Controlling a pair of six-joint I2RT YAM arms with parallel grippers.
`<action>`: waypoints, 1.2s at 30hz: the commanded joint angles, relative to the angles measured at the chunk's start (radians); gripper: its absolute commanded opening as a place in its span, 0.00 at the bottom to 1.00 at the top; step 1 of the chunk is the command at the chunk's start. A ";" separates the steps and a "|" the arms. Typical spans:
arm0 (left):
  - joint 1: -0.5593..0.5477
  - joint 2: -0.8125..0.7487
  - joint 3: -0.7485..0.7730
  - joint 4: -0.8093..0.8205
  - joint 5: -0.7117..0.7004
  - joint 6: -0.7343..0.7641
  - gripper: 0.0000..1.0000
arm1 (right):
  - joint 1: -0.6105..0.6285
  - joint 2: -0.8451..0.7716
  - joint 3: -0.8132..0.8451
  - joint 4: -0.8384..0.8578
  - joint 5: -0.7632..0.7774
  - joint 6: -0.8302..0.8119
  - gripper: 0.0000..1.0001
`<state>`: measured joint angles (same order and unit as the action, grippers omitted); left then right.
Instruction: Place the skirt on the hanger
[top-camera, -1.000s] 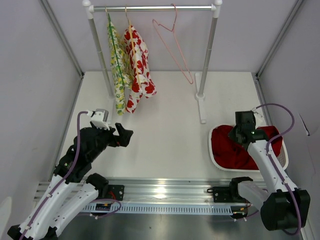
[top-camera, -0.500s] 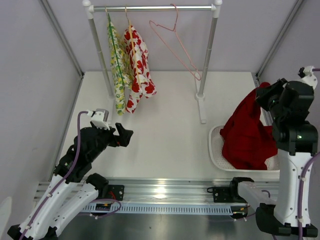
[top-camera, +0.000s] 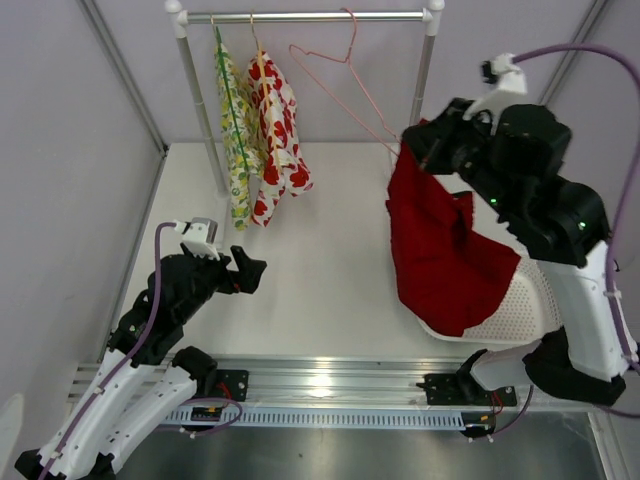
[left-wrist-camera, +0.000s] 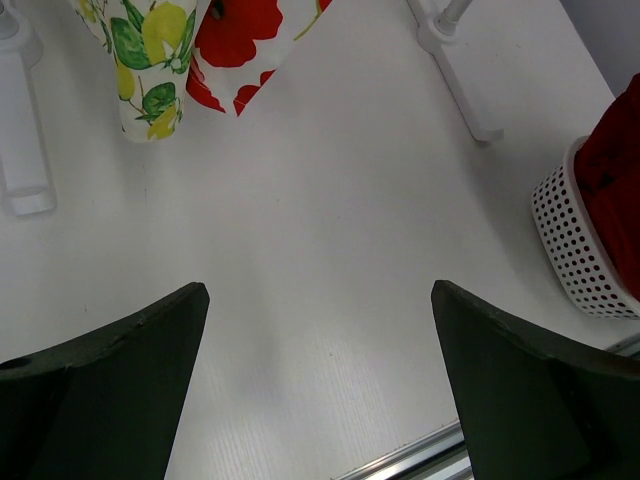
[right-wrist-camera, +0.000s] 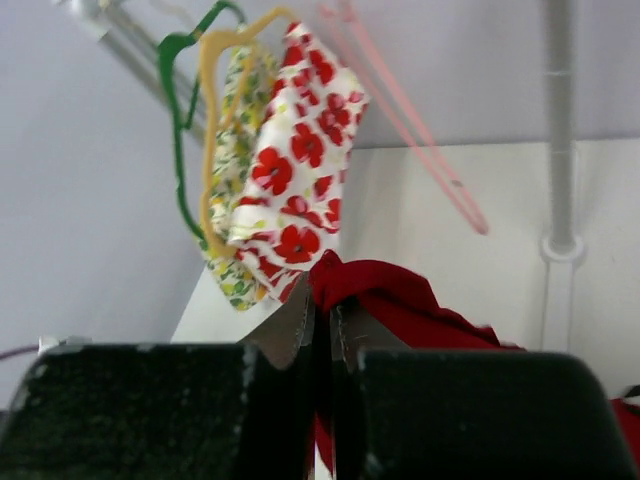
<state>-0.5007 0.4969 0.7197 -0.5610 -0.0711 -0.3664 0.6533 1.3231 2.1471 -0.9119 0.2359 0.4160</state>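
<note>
At the left, the left gripper (top-camera: 247, 270) is hovering low over the table (top-camera: 340, 250) with its claw spread wide and nothing between the fingers; it is not taking part in the work at this point. Further along, on the rail (top-camera: 310, 16), a yellow-green floral garment (top-camera: 237, 140) and a white garment with red flowers (top-camera: 277, 130) are hanging on their own hangers. They are not part of the job.

Next on the rail, the pink hanger (right-wrist-camera: 430, 155) is hanging bare, tilted, with its lower corner reaching towards the right arm. Nothing is draped over it yet.

To the right, the right gripper (right-wrist-camera: 322, 310) is pinching the top edge of the red skirt (top-camera: 440, 250) between tightly pressed fingers and holding it up in the air just beside that lower corner of the hanger. Whether cloth and wire are touching is hard to tell. The skirt is dangling freely, and its lower end is trailing over the white basket (top-camera: 530, 300) at the far right.

So the pick-up is looking finished and the carry is nearly there. Threading the skirt onto the hanger and letting go are the parts remaining.
</note>
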 joint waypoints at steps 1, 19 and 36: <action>0.007 -0.006 0.000 0.032 0.010 -0.002 0.99 | 0.219 0.103 0.118 0.093 0.129 -0.109 0.00; 0.007 0.038 0.017 0.070 0.161 0.018 0.99 | 0.301 0.015 -0.860 0.375 0.198 0.156 0.89; -0.252 0.761 0.032 0.679 -0.025 -0.336 0.79 | -0.541 -0.398 -1.319 0.290 0.012 0.282 0.90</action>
<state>-0.7269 1.1374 0.6674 -0.0921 -0.0463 -0.6594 0.2512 0.9348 0.8593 -0.6460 0.3698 0.7025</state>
